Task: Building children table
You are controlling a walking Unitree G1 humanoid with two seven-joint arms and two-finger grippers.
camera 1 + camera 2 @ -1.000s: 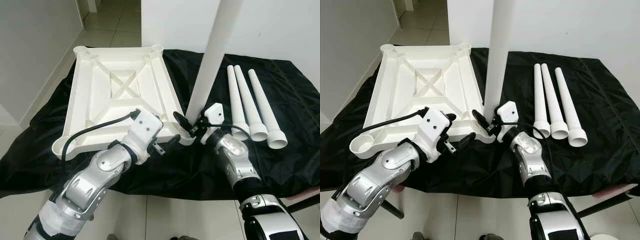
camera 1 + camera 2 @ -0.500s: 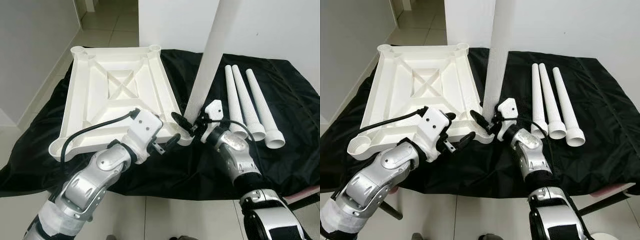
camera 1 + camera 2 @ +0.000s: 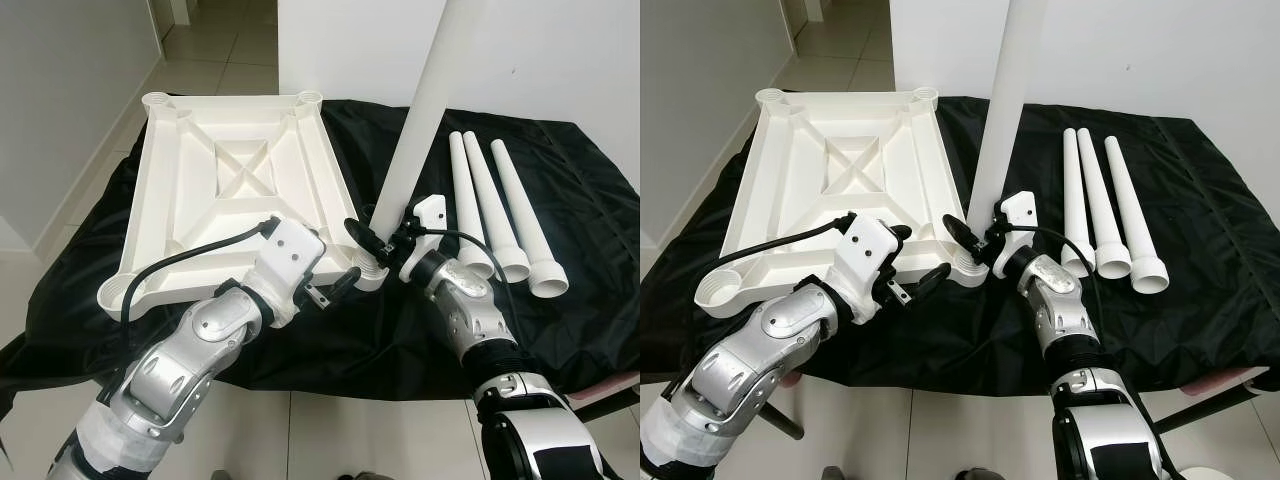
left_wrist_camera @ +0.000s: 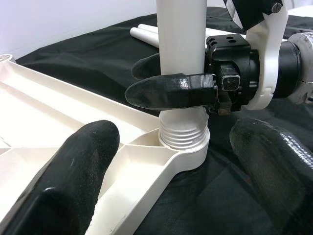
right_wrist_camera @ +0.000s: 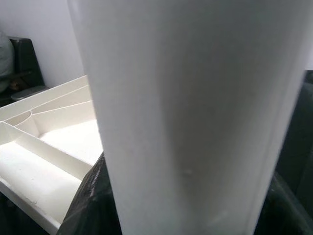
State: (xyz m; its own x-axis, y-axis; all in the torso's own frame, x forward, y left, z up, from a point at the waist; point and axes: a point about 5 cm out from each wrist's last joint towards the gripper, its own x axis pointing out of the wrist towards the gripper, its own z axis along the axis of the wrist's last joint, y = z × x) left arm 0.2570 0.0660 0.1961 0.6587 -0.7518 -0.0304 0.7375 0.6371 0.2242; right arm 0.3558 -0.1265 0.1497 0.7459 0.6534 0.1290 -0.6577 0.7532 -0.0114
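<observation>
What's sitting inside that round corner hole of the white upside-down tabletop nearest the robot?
The threaded end of a white table leg stands in the corner socket, held by the right gripper. Some threads show above the rim; how deep it goes is hidden.

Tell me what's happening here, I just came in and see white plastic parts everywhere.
The robot is putting a small table together. The white tabletop lies upside down on a black cloth. The right gripper is shut on a table leg, standing its threaded end in the near corner socket; threads show above the rim. The left gripper hovers open beside that corner. Three spare legs lie side by side to the right.
</observation>
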